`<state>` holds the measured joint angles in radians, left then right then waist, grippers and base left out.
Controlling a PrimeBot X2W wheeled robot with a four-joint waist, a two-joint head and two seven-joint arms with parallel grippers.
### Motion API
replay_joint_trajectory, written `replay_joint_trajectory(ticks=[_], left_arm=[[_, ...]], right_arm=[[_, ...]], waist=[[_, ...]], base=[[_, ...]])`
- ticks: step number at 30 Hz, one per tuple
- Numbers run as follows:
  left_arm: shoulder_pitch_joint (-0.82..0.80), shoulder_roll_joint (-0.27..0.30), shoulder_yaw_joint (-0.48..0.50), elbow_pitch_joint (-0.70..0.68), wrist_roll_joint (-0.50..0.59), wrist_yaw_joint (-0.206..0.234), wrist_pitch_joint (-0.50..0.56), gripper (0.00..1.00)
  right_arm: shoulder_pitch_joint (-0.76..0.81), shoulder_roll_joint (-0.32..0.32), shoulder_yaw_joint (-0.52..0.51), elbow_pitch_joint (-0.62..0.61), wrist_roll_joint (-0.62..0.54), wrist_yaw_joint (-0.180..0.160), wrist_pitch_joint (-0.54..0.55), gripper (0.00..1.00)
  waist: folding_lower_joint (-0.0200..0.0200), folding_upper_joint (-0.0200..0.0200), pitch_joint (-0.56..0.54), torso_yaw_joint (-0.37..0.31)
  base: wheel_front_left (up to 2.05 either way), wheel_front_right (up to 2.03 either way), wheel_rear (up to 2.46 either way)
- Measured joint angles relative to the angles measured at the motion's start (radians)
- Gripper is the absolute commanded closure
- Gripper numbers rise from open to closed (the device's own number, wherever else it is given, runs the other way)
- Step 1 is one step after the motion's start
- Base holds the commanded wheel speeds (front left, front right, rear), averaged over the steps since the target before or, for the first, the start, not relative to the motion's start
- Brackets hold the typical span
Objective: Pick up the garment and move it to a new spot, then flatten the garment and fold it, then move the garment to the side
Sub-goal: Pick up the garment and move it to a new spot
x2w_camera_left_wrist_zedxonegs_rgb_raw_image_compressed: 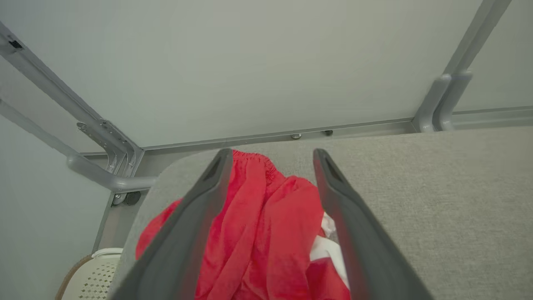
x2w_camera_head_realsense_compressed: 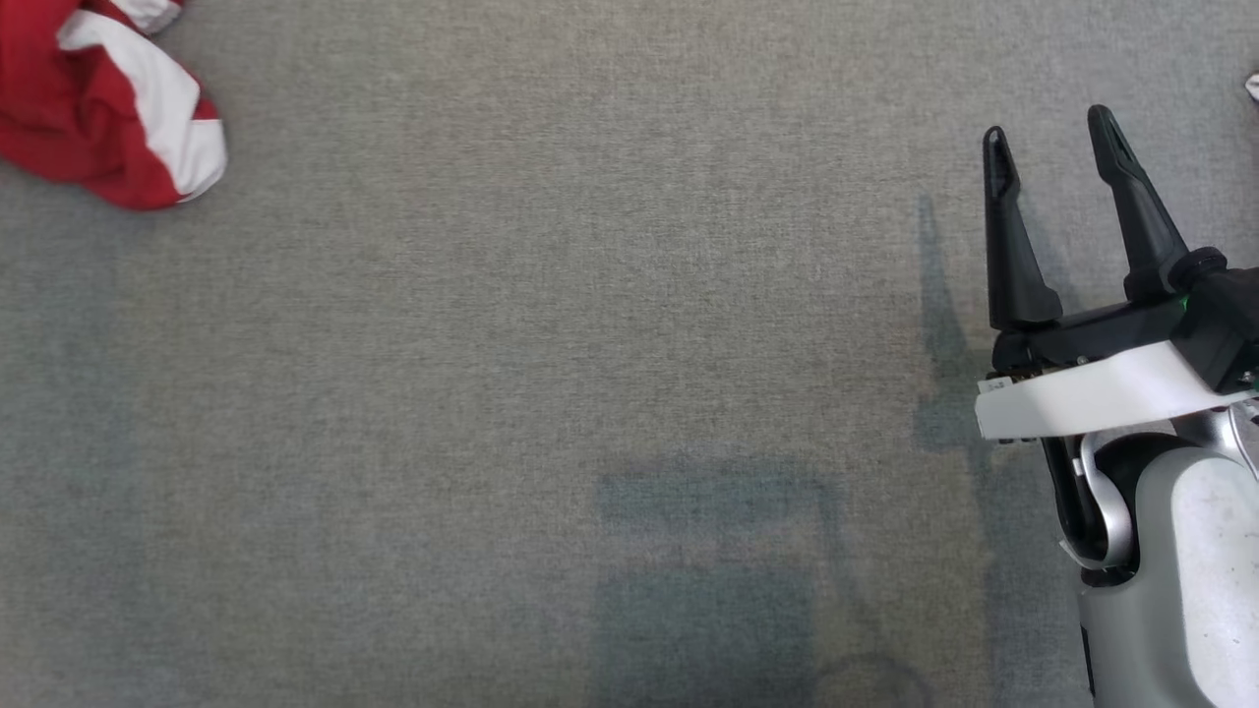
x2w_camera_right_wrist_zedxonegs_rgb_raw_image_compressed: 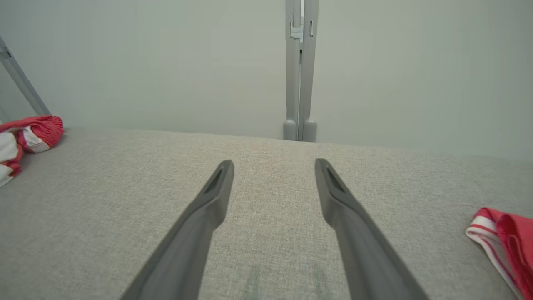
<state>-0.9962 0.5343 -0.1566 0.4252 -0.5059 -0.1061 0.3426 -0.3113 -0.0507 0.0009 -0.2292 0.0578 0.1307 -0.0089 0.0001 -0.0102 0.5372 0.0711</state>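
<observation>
The garment, red with white bands, lies crumpled at the far left corner of the grey fabric table. In the left wrist view my left gripper stands open right over the garment, whose red folds show between and beneath the two fingers; I cannot tell whether they touch it. My right gripper is open above bare table on the right, far from the garment. In the right wrist view that gripper holds nothing, and the garment sits at the far left edge.
A second red and white striped cloth lies to the right of my right gripper. Pale walls and grey metal posts close off the table's far side. A white perforated basket stands below the table's left corner.
</observation>
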Motion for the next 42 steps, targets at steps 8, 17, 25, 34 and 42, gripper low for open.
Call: replay_joint_trajectory(ticks=[8,17,25,34,42], left_arm=[[-0.018,0.045,-0.022,0.089,-0.007,-0.009,0.075,0.0],[-0.016,0.101,-0.017,0.127,-0.021,0.005,0.131,0.0],[0.007,0.112,-0.01,0.163,-0.028,0.031,0.147,0.99],[0.023,0.104,-0.012,0.168,-0.031,0.028,0.055,1.0],[0.021,0.082,-0.034,0.146,-0.057,-0.002,-0.007,1.0]], right_arm=[[-0.004,0.0,0.001,0.007,0.006,0.0,-0.019,0.0],[-0.023,0.001,0.009,0.008,0.003,0.0,-0.021,0.0],[-0.028,0.001,0.02,0.002,0.002,0.0,-0.019,0.0],[-0.032,0.001,0.023,0.024,0.01,0.0,-0.036,0.0],[-0.026,0.001,0.021,0.064,0.02,0.0,-0.052,0.0]], waist=[[0.0,0.0,0.098,-0.089],[0.0,0.0,0.147,-0.132],[0.0,0.0,0.147,-0.14],[0.0,0.0,0.097,-0.137],[-0.0001,0.0,0.011,-0.134]], base=[[0.0,0.0,0.0],[0.0,0.0,0.0],[0.0,0.0,0.0],[0.0,0.0,0.0],[0.0,0.0,0.0]])
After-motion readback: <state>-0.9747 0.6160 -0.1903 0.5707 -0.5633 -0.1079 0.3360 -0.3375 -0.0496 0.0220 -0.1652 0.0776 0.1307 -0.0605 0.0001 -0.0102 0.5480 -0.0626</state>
